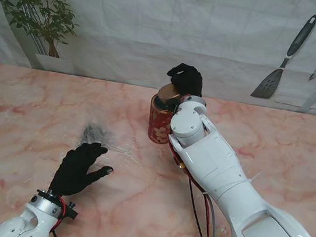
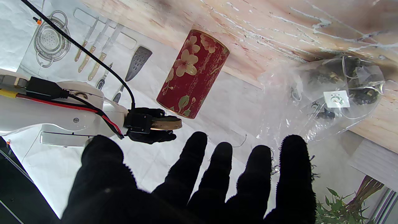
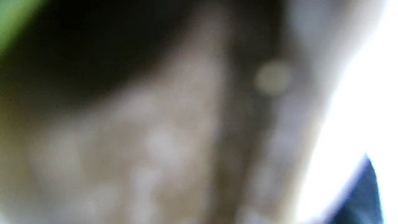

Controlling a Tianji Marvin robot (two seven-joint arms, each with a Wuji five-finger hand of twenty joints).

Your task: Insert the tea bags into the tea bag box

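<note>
Lid (image 1: 169,92) gripped in right hand (image 1: 186,79) over red tin (image 1: 159,123).

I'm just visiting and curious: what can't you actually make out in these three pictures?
- Right wrist view: blurred throughout; nothing recognisable.
- Inside of the red tea tin: hidden in the stand view by the lid and the right hand.
- Tea bags in the clear plastic bag: too tangled to count; a glare smudge in the stand view.
- Left hand: palm side hidden in the stand view.
</note>
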